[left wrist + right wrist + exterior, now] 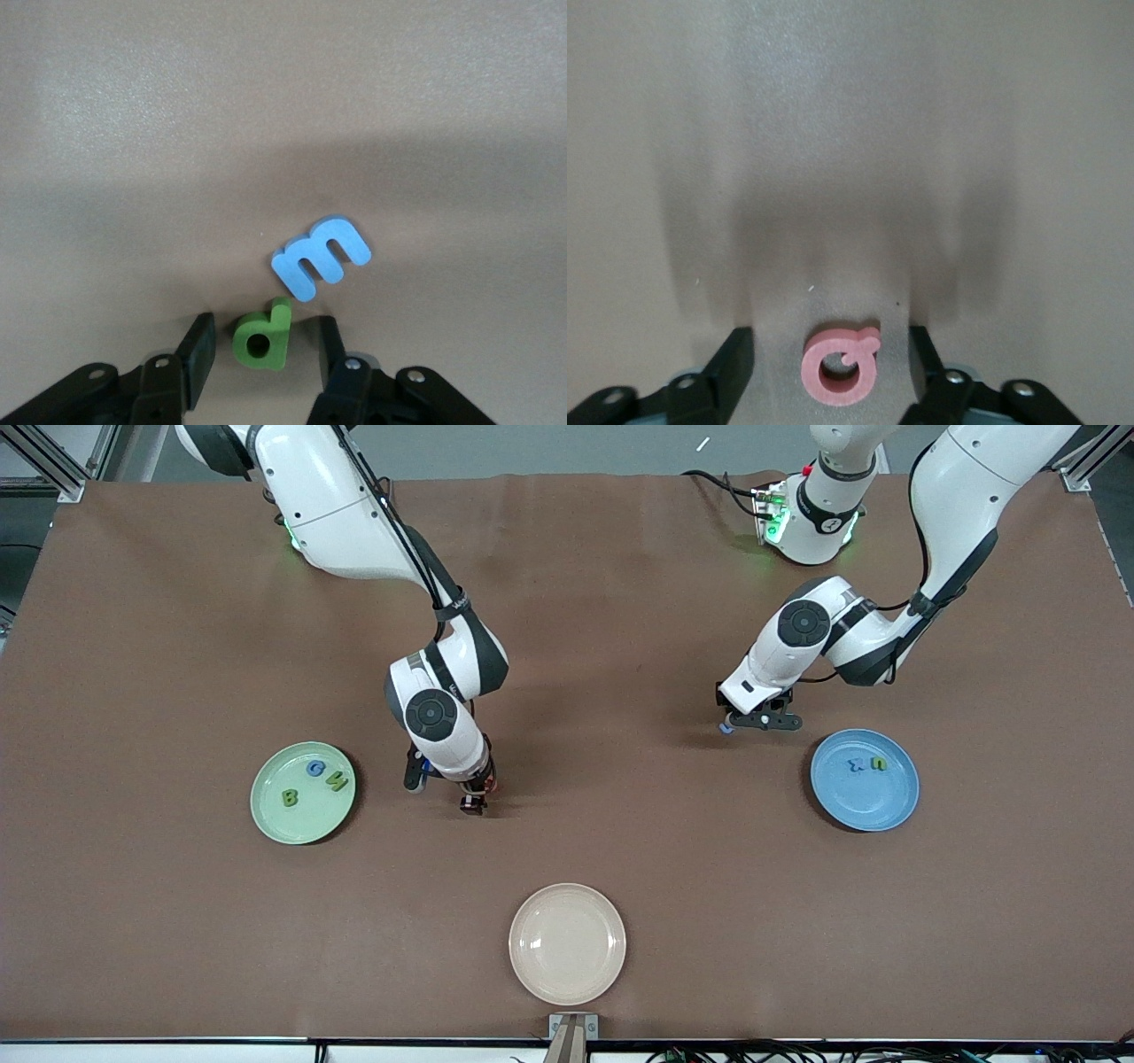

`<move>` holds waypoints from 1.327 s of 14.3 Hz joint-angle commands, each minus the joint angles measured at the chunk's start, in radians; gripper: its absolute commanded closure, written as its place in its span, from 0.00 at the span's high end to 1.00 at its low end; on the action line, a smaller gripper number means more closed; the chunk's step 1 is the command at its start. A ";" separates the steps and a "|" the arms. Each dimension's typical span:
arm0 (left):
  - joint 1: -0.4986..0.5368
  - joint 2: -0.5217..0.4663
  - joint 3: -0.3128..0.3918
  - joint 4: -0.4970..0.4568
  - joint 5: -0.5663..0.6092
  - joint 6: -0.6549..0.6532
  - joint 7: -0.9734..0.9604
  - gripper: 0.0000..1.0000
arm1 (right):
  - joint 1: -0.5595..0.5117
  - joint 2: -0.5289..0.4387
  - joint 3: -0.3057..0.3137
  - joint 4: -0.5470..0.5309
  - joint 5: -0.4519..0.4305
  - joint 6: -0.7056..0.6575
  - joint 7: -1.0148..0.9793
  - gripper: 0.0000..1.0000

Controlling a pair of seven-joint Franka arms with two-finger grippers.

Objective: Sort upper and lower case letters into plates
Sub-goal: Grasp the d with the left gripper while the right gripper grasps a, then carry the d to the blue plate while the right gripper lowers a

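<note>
A cream plate [567, 943] lay untouched as the left gripper [264, 350] straddled a green letter [263, 336], the right gripper [831, 359] a pink one [839, 363], both open.

Both arms reach down from their bases to the tabletop, wrists bent so the grippers point straight down. The left gripper [260, 345] sits low, its fingers [198, 343] parted with clear gaps on both sides. The right gripper [830, 363] is equally low, its fingers [735, 359] spread wide.
</note>
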 commanded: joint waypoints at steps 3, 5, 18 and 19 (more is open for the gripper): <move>0.006 -0.008 -0.003 0.002 0.028 -0.011 -0.026 0.40 | 0.020 0.014 -0.009 0.010 -0.014 0.011 0.029 0.67; 0.006 -0.011 -0.003 0.002 0.028 -0.011 -0.026 0.33 | 0.020 0.015 -0.009 0.010 -0.020 0.011 0.029 0.49; 0.008 -0.092 -0.067 0.066 0.023 -0.159 -0.013 0.18 | -0.184 -0.067 -0.012 0.022 -0.035 -0.137 -0.388 0.00; 0.011 -0.092 -0.089 0.092 0.014 -0.206 -0.013 0.17 | -0.214 -0.084 -0.012 0.021 -0.035 -0.154 -0.442 0.00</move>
